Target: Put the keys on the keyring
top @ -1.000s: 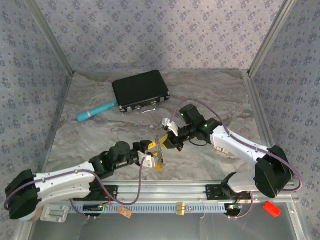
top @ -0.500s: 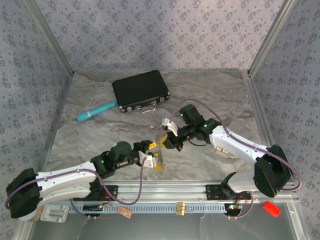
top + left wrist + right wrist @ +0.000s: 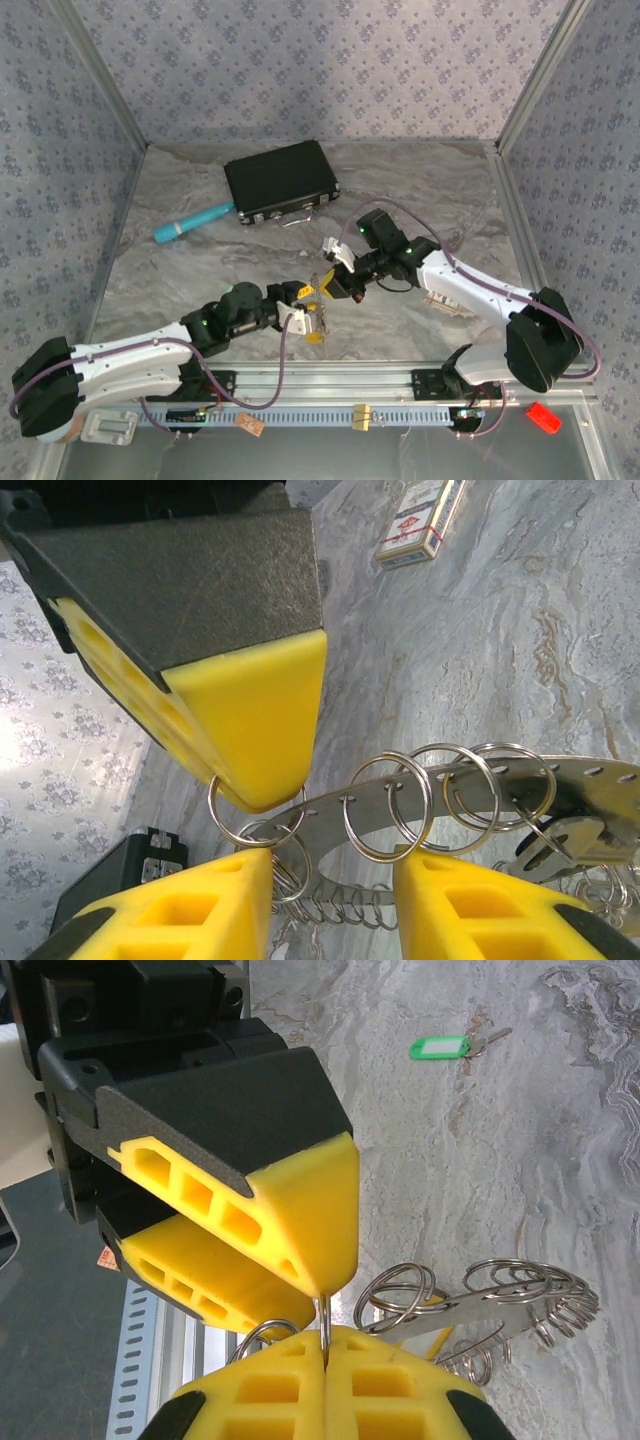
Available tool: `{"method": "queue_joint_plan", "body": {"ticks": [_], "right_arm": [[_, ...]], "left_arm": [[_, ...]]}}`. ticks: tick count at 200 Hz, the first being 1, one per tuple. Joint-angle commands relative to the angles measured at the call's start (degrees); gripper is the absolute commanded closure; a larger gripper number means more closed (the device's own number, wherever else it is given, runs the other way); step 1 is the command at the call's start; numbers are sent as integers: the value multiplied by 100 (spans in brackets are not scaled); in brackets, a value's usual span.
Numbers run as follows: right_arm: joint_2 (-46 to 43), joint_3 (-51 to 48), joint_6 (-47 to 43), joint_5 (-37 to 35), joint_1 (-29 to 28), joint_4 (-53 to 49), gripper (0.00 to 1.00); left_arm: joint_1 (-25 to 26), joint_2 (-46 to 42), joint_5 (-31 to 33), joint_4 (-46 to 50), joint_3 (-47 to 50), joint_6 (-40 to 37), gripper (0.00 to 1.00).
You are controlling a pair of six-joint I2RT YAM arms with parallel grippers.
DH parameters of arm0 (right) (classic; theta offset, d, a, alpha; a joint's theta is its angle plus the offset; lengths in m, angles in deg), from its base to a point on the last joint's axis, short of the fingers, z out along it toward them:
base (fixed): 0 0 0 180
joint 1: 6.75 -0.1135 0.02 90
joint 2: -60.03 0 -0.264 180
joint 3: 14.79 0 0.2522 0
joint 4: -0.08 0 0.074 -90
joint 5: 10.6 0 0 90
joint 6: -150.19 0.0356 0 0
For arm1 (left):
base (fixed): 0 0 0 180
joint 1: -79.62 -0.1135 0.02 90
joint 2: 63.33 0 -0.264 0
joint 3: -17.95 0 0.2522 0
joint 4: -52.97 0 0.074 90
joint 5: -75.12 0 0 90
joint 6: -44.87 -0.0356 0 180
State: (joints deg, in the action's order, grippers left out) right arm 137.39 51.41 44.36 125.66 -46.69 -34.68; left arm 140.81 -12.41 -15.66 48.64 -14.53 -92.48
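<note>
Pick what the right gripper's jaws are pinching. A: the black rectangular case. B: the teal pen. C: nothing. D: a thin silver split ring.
D: in the right wrist view the right gripper has its yellow jaws closed on a thin silver split ring that stands edge-on between them.

Even, bright light (soft shadows)

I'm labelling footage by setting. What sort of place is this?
Probably a robot test cell, not a home: patterned wall panels in aluminium posts box in a marble-look tabletop, and the left arm and right arm are bolted to a rail at its near edge.
</note>
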Motion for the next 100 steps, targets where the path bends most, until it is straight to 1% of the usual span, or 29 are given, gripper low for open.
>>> {"method": "queue_joint_plan", "body": {"ticks": [1, 44, 100], "right_arm": [[58, 218, 64, 13, -56, 39, 100], [68, 240, 98, 2, -84, 55, 100], [34, 214, 120, 25, -72, 61, 100]], "left_arm": [[34, -156, -162, -255, -314, 42, 66], [34, -127, -160, -202, -316, 86, 70], [33, -72, -141, -103, -276, 130, 70]]}}
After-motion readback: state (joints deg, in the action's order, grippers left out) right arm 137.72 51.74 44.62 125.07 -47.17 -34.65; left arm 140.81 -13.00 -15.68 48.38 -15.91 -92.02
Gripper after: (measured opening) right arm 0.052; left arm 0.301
